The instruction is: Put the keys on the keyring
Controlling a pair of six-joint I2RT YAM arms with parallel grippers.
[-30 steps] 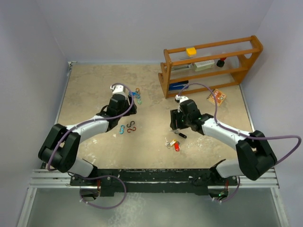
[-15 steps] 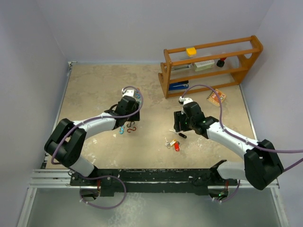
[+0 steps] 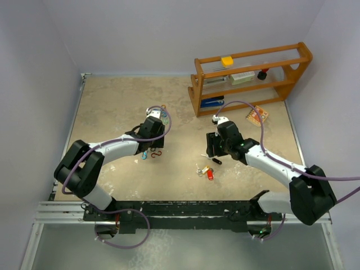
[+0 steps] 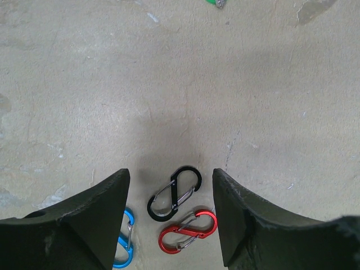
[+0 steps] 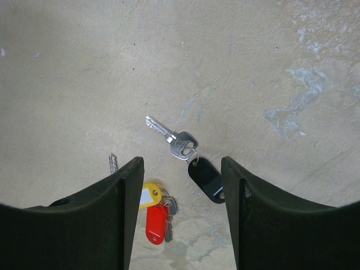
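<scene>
Both arms hang over the table (image 3: 112,101), jaws parted and empty. The right gripper (image 5: 183,163) straddles a silver key (image 5: 169,135) with a black tag (image 5: 206,179), just ahead of its fingers. The left gripper (image 4: 170,174) frames only the black clip (image 4: 174,193) and red clip (image 4: 187,230). A careless close could pinch the tag, leaving the key dangling, or seize a clip instead.

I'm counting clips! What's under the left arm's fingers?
A black clip and a red clip lie on the table between the fingers. A blue clip peeks out; one finger covers part of it.
</scene>
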